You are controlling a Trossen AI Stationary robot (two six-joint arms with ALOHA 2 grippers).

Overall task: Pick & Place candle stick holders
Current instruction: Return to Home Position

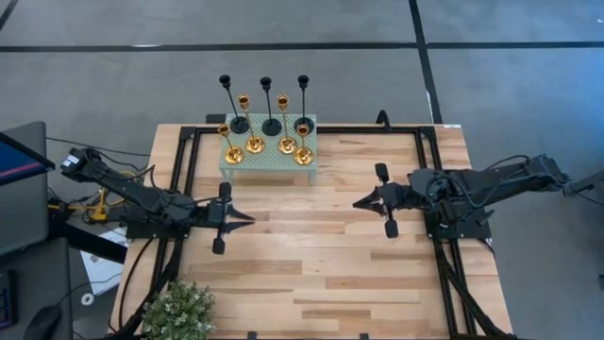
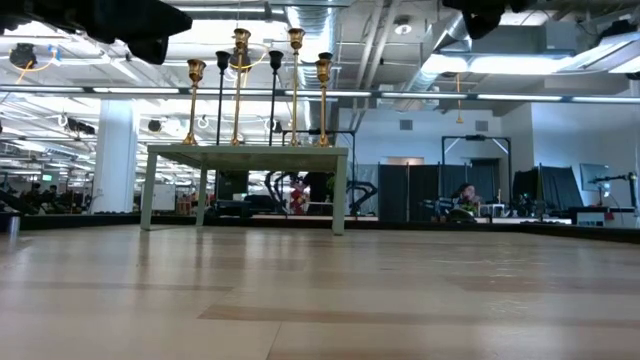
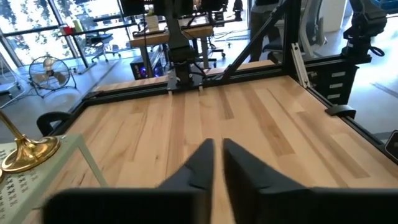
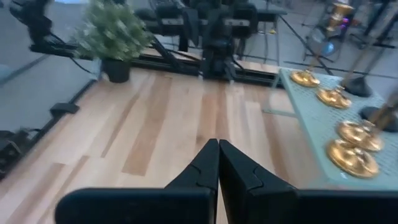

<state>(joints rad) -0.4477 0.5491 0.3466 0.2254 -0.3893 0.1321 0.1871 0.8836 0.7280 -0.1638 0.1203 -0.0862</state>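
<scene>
Seven candle stick holders sit on the green shelf, well apart from both grippers. The left gripper and right gripper are closed, empty. Only risk I see: an arm swinging wide and clipping those tall stems.

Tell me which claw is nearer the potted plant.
Left. The left claw is over the table's left half, near the potted plant at that edge; the right claw is over the right half.

Looks like an open robotics lab: exposed ceiling ducts, strip lights, a framed wooden workbench, desks, a floor fan, a person seated far off.
</scene>
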